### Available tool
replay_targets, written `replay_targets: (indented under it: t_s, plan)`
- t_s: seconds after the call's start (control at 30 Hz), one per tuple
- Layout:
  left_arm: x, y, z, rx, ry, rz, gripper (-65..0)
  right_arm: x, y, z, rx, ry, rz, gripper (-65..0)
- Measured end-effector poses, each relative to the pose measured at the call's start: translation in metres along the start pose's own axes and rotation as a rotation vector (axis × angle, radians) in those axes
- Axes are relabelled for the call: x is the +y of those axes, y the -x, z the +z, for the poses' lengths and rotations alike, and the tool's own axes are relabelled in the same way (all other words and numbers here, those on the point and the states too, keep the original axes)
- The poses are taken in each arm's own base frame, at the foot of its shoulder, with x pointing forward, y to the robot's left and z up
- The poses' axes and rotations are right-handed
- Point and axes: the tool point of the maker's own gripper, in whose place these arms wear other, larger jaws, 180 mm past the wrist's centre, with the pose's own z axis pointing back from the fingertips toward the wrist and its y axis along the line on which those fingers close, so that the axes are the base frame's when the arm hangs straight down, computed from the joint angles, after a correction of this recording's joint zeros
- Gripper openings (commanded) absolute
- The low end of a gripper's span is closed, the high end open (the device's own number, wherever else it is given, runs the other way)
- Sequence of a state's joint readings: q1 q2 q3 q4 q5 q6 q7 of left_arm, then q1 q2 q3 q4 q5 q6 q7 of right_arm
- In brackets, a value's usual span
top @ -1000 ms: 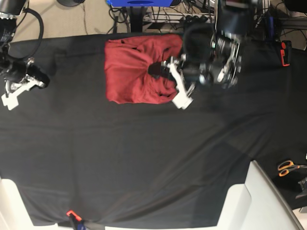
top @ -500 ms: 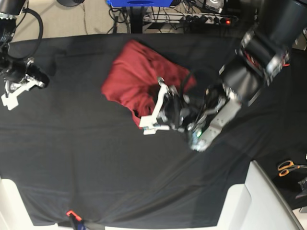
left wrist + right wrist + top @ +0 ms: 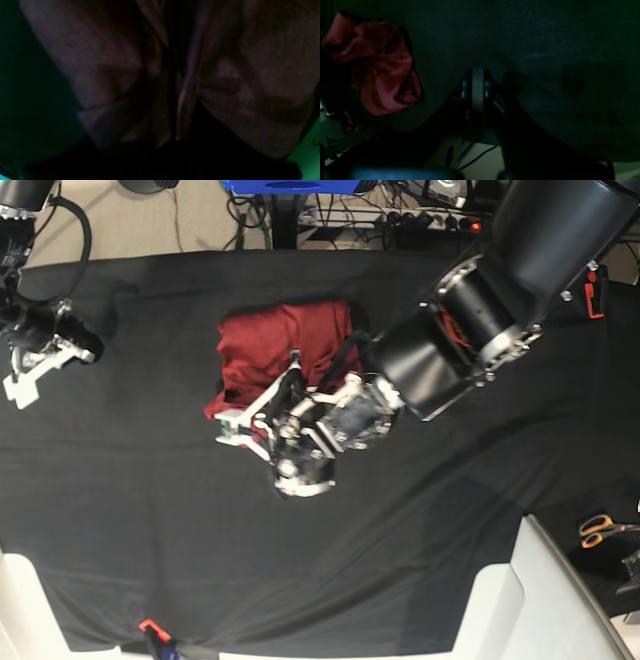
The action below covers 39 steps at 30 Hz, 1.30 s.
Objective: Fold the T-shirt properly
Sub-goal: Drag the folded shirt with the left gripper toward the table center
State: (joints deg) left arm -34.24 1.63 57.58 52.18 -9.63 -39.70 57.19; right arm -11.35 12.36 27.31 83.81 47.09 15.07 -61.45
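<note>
Left hand grips the near-left edge of the bunched brick-red knit T-shirt; right hand closed, empty, well apart over black-clothed surface.

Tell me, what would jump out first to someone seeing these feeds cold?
The red T-shirt, bunched into a rough block on the black tablecloth toward the far side. The left arm reaches across it, its gripper at the shirt's near-left corner. The right gripper sits shut at the cloth's far-left edge, away from the shirt.
</note>
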Motion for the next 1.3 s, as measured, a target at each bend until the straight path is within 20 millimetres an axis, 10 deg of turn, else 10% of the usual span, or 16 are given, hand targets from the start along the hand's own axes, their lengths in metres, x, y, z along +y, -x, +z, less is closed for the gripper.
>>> replay_targets:
  t_s: [0.97,1.3]
  plan:
    - [0.004,-0.021,-0.003,-0.069,0.013,0.015,-65.0,-0.007,-0.002,-0.004,-0.026,0.007,-0.022,-65.0]
    - [0.028,-0.017,0.010,-0.071,-0.035,0.016,-19.9,-0.007,-0.002,-0.004,-0.023,0.007,-0.022,-65.0]
